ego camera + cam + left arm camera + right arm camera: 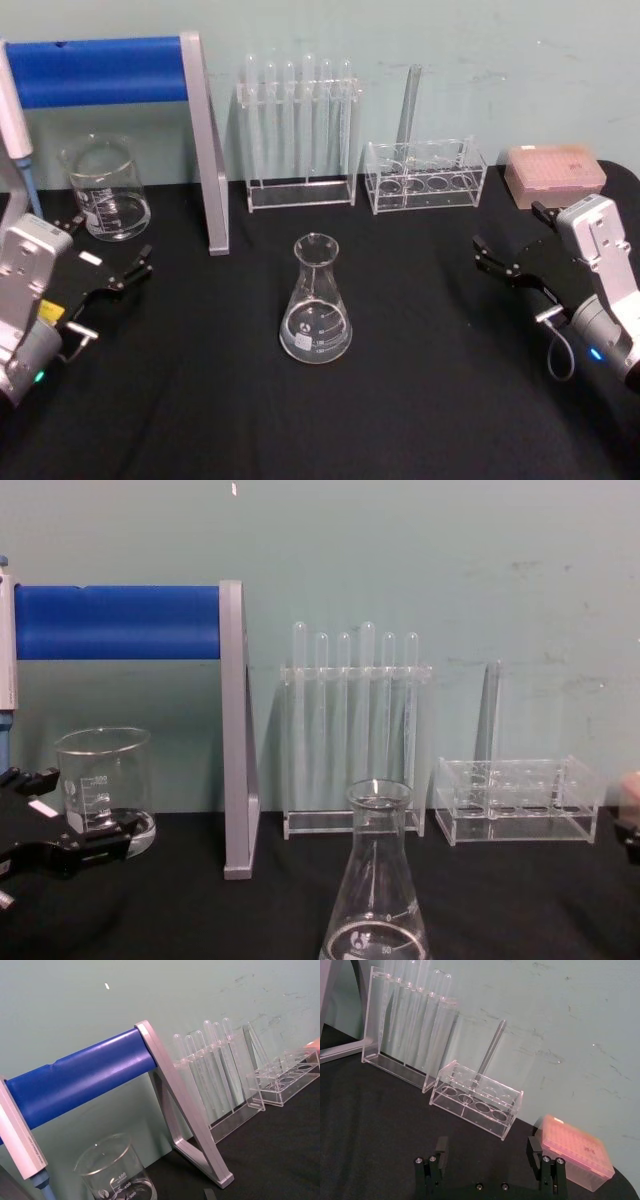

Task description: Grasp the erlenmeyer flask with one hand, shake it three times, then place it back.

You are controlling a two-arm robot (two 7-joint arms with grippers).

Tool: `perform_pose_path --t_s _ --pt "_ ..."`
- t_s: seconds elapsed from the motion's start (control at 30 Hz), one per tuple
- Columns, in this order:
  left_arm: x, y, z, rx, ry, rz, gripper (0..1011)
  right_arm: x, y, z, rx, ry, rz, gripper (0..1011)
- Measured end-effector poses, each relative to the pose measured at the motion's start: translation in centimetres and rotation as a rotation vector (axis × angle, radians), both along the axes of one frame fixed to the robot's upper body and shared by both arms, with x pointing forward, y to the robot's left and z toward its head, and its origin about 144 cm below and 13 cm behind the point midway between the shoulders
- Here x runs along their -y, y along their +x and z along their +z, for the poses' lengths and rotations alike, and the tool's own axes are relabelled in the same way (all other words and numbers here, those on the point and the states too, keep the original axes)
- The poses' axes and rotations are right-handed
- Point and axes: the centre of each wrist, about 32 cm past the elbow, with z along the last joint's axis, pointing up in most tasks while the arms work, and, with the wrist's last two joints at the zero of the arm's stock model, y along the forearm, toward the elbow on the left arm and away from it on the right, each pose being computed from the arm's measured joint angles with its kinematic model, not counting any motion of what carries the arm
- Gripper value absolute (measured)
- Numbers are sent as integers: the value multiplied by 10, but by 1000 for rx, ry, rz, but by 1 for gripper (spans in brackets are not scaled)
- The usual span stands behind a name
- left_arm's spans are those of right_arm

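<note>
The flask stands upright in the middle of the black bench, neck pointing straight up, wide base flat down, nothing touching it. The left gripper sits well off to its left by the beaker, jaws apart. The right gripper is way out right, jaws apart too.

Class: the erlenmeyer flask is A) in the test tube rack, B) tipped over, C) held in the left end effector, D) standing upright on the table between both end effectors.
D: the erlenmeyer flask stands upright on the table, clear of the left end effector and right end effector.
</note>
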Motion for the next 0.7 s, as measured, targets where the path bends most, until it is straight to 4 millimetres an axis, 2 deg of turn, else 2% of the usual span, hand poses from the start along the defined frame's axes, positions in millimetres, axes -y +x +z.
perform_pose_path --t_s 0.7 --pt "0 0 0 0 0 0 1001 0 0 0 0 0 0 1003"
